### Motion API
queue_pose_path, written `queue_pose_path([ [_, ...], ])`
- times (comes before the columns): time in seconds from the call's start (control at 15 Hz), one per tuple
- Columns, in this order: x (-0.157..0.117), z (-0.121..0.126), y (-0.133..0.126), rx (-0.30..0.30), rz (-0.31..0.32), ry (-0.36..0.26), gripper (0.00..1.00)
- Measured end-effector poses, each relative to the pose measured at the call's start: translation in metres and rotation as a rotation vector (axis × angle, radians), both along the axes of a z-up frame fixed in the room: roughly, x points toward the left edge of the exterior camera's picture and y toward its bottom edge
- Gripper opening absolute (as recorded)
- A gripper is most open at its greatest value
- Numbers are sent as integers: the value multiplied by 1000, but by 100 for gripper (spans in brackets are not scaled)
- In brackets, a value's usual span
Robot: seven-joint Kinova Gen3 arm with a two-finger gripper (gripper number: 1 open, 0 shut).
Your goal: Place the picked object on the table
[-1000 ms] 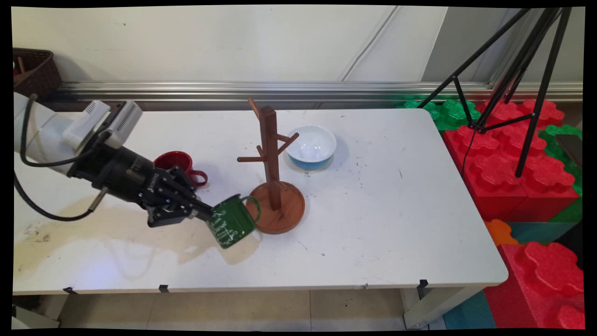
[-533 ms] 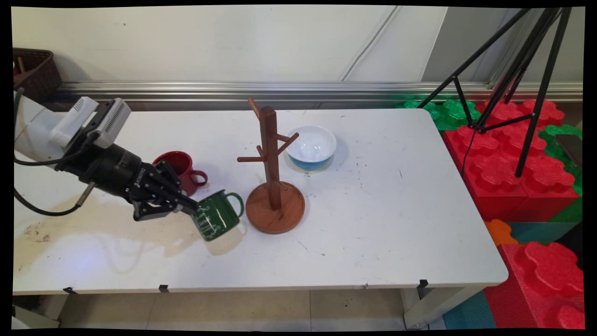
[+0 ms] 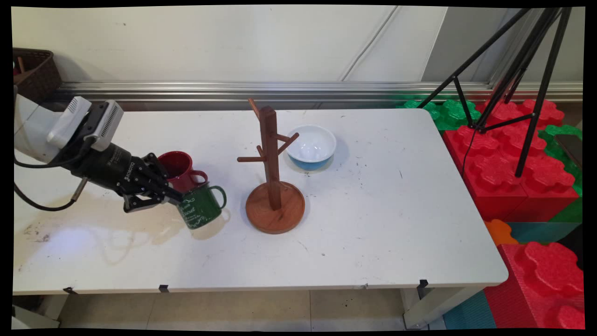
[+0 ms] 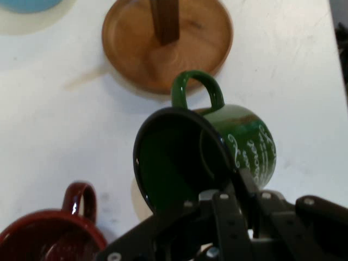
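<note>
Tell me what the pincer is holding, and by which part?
The pincer holds the green enamel mug with white lettering by its rim, tilted.

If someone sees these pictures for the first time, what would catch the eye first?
Probably the black claw at the table's left, gripping the rim of a tilted green mug with white lettering. A dark red mug stands just behind it. Near the middle rises a bare wooden mug tree, with a white and blue bowl beyond it.

You can see white cursive lettering on the dark green enamel mug [image 3: 201, 211], beside the round wooden mug-tree base [image 3: 275, 207], but it is illegible.
</note>
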State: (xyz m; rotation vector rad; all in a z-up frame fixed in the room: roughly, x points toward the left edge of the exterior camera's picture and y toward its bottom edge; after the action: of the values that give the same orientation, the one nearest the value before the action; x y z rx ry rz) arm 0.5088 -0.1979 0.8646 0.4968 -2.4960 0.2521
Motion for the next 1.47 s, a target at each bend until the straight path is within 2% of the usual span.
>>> queue_pose_path([
  [0.6,15,-11,-3,-53,-32,-113,0],
  [1.47,17,-19,2,-66,-68,-151,0],
])
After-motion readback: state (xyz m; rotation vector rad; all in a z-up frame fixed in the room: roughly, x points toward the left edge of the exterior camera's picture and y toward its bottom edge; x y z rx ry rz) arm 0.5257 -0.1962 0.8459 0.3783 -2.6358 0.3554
